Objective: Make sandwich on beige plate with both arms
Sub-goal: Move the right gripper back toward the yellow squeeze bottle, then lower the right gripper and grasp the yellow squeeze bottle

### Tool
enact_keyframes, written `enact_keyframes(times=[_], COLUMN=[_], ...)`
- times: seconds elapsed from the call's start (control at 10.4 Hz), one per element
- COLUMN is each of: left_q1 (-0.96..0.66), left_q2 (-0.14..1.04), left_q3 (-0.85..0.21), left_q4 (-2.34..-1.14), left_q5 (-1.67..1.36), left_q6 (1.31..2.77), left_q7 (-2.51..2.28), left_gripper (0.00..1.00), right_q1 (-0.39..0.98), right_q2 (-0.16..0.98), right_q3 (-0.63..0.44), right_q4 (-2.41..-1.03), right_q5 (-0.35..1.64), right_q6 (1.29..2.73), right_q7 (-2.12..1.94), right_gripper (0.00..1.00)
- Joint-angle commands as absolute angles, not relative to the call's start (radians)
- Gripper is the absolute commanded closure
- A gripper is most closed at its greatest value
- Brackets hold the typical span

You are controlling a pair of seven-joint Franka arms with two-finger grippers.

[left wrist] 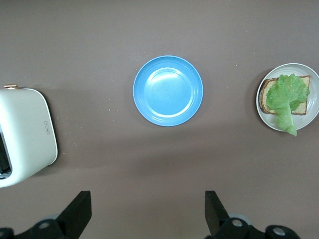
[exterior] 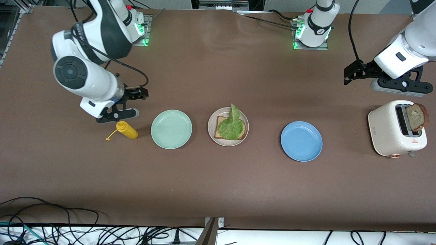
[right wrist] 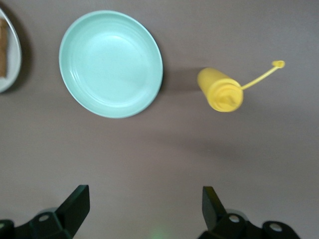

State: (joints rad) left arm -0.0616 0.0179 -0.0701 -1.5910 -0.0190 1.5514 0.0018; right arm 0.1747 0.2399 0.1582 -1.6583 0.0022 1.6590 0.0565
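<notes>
Brown matte surface point(exterior: 218, 190) carries everything you need. At its middle the beige plate point(exterior: 212, 126) holds 1 bread slice point(exterior: 220, 119) with a lettuce leaf point(exterior: 232, 127) on top, so the sandwich is half built. Your next move looks like the second slice point(exterior: 416, 117), standing in the toaster point(exterior: 388, 132) at the left arm's end; it calls for a straight lift. The left gripper point(exterior: 352, 73) hangs near the toaster, fingers released and empty. The right gripper point(exterior: 117, 115) hovers by the yellow bottle point(exterior: 126, 130), fingers spread, empty. Cables point(exterior: 68, 228) trail along the surface's near edge.
</notes>
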Motion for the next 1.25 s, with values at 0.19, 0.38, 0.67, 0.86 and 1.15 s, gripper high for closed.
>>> enact_keyframes(times=[0.19, 0.38, 0.67, 0.86, 1.15], left_q1=[-0.067, -0.067, -0.066, -0.067, -0.067], left_q2=[0.023, 0.023, 0.023, 0.023, 0.023], left_q3=[-0.072, -0.072, -0.072, -0.072, -0.072], left_q4=[-1.572, -1.572, -1.572, -1.572, -1.572], left_q5=[0.011, 0.009, 0.009, 0.009, 0.009], left_q6=[1.545, 1.545, 1.545, 1.545, 1.545], left_q7=[-0.014, -0.014, -0.014, -0.014, -0.014], left_gripper=[0.00, 0.00, 0.00, 0.00, 0.00], right_q1=[0.160, 0.158, 0.146, 0.135, 0.118], right_q2=[0.135, 0.106, 0.106, 0.120, 0.192], right_q3=[0.049, -0.003, -0.067, -0.132, -0.222], right_q4=[-1.813, -1.905, -2.011, -2.098, -2.108], right_q5=[0.006, 0.011, 0.026, 0.218, 0.481], right_q6=[1.756, 1.871, 2.046, 2.150, 2.152], right_q7=[-0.425, -0.617, -0.820, -1.027, -1.374], right_gripper=[0.00, 0.00, 0.00, 0.00, 0.00])
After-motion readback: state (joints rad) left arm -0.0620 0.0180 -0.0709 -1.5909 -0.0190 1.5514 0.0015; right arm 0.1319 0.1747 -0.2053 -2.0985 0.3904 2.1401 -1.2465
